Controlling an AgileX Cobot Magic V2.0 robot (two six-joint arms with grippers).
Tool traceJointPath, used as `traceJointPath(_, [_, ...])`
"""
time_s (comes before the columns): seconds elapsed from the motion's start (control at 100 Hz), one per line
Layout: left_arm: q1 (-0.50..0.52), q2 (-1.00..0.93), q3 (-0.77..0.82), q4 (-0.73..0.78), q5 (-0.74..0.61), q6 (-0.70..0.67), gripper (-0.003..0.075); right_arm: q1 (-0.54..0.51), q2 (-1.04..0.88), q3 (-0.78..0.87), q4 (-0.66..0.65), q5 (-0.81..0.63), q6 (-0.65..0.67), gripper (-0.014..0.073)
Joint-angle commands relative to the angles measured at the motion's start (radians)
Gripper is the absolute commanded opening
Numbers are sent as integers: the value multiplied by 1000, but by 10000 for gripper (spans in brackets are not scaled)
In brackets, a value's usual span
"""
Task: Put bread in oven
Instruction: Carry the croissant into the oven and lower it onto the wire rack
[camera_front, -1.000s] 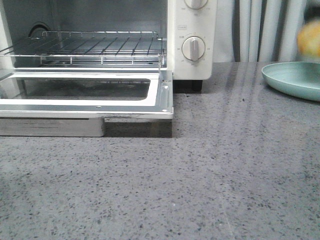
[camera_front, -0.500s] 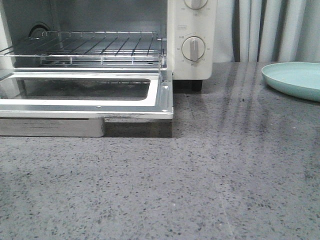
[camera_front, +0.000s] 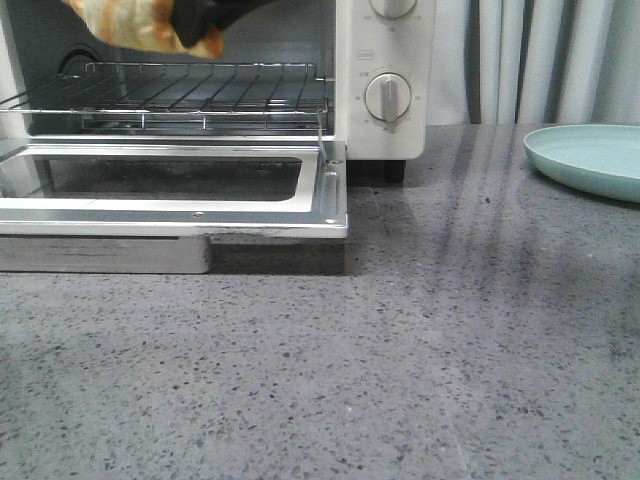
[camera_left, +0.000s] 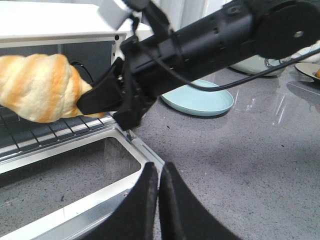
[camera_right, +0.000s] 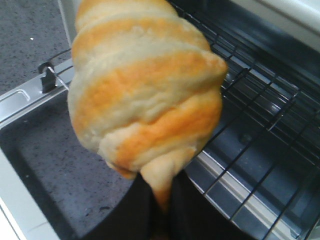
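The bread (camera_front: 140, 25), a golden roll with cream stripes, hangs in the oven's (camera_front: 385, 60) open mouth above the wire rack (camera_front: 190, 95). My right gripper (camera_front: 200, 22) is shut on the bread's end; it also shows in the left wrist view (camera_left: 97, 97), where the bread (camera_left: 40, 87) sticks out over the rack. In the right wrist view the bread (camera_right: 145, 85) fills the frame, pinched between the black fingers (camera_right: 192, 210). My left gripper (camera_left: 159, 172) is shut and empty, over the corner of the lowered oven door (camera_left: 100, 190).
The oven's glass door (camera_front: 170, 190) is folded down level above the grey counter (camera_front: 420, 350). A pale teal plate (camera_front: 590, 155) sits at the right; it also shows in the left wrist view (camera_left: 200, 102). Curtains hang behind.
The bread, blurred over the plate at the right edge a second ago and out of view half a second ago, is now held in the oven opening by my right gripper.
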Motion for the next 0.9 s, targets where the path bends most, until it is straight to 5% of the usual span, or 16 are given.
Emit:
traceJointPath(0.0, [-8,3,-32,-52,-41,-9,-22,-9,-9,-79,-20,-36,-4,-69])
traceJointPath(0.14, [-8,3,-32,-52,-41,-9,-22,-28,40,-150,-18,-10,-4,-18])
traceJointPath(0.19, [-8,3,-32,-52,-41,-9,-22,-37,51,-172,-16,2,-4,81])
traceJointPath(0.31, [-8,3,-32,-52,-41,-9,-22,-46,59,-200,-16,39,18,475])
traceJointPath(0.4, [-8,3,-32,-48,-45,-9,-22,-46,59,-210,-16,80,20,594])
traceJointPath(0.56, [-6,-9,-32,-29,-84,-9,-22,-34,33,-213,-10,159,20,493])
traceJointPath(0.7, [-5,-102,-32,-13,-164,-9,-22,24,-63,-158,-8,211,12,229])
traceJointPath(0.81, [-5,-211,-30,110,-178,-78,-22,80,-220,8,-28,107,-1,-76])
traceJointPath(0.89, [-5,-295,-16,288,-158,-247,-22,91,-392,176,-30,-50,-1,-60])
